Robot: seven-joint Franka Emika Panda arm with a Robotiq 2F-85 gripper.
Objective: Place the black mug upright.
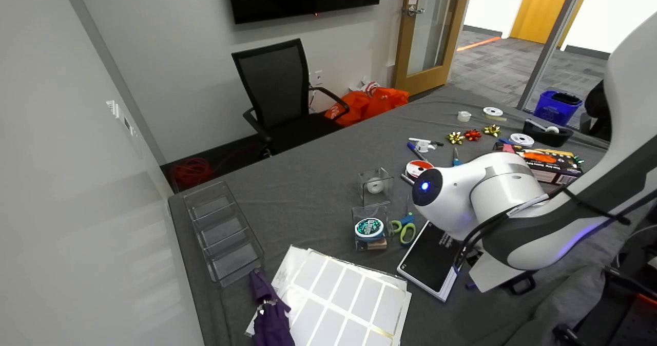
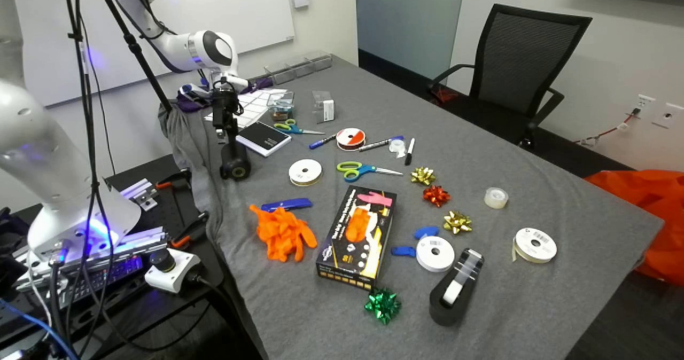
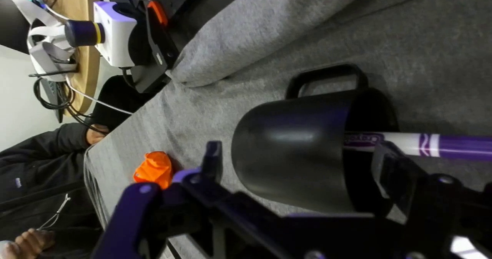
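The black mug (image 3: 292, 147) lies on its side on the grey cloth in the wrist view, its mouth to the right and its handle at the top of the picture. A purple and white marker (image 3: 461, 146) sticks out of its mouth. My gripper (image 3: 303, 166) is open, one finger beyond the mug's base with a gap, the other in front of its mouth. In an exterior view the mug (image 2: 235, 162) lies just below my gripper (image 2: 226, 130). In an exterior view my arm hides most of the mug; its handle (image 1: 521, 284) shows.
A black notebook (image 2: 264, 137) lies close beside the mug. A ribbon spool (image 2: 305, 172), a blue item (image 2: 287, 204), an orange glove (image 2: 283, 233) and a glove box (image 2: 358, 237) lie nearby. The cloth is bunched into a ridge (image 3: 269, 32) near the mug's handle.
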